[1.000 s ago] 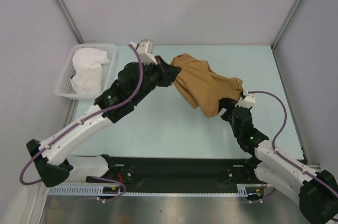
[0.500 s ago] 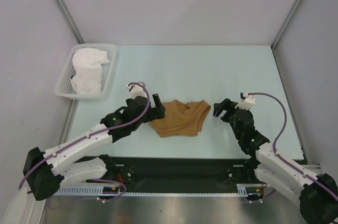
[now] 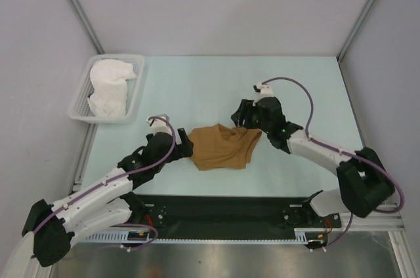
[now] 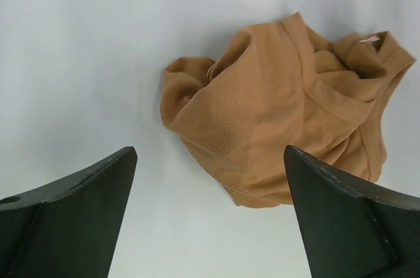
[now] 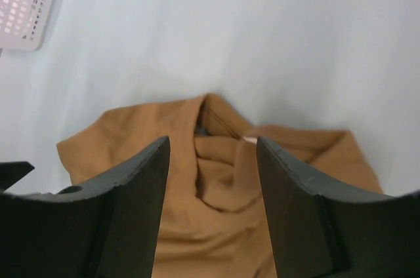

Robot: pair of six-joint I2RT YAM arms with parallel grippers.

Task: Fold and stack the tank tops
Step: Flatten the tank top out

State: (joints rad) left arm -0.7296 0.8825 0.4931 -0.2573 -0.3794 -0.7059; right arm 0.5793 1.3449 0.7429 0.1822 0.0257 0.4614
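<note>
The tan top [image 3: 223, 148] lies crumpled on the table [image 3: 197, 88], near the front edge and between the two arms. The white top [image 3: 108, 88] sits bunched in the basket [image 3: 140, 84] at the far left, well apart from it. Only the overhead view shows the white top, and no print can be made out on it there.

From above, the left pincer [image 3: 186, 141] is at the tan top's left edge, and contact cannot be judged. The left wrist view settles it: the jaws are spread wide and grip nothing, and the cloth lies on the table beyond the fingertips. That view also shows the ribbed knit and a pale label [image 4: 367, 39] at the far side.

The right pincer [image 3: 244, 120] is over the top's far right corner. Its own camera shows the jaws apart on either side of a raised fold and not pinching it. A corner of the basket shows at that view's upper left.
</note>
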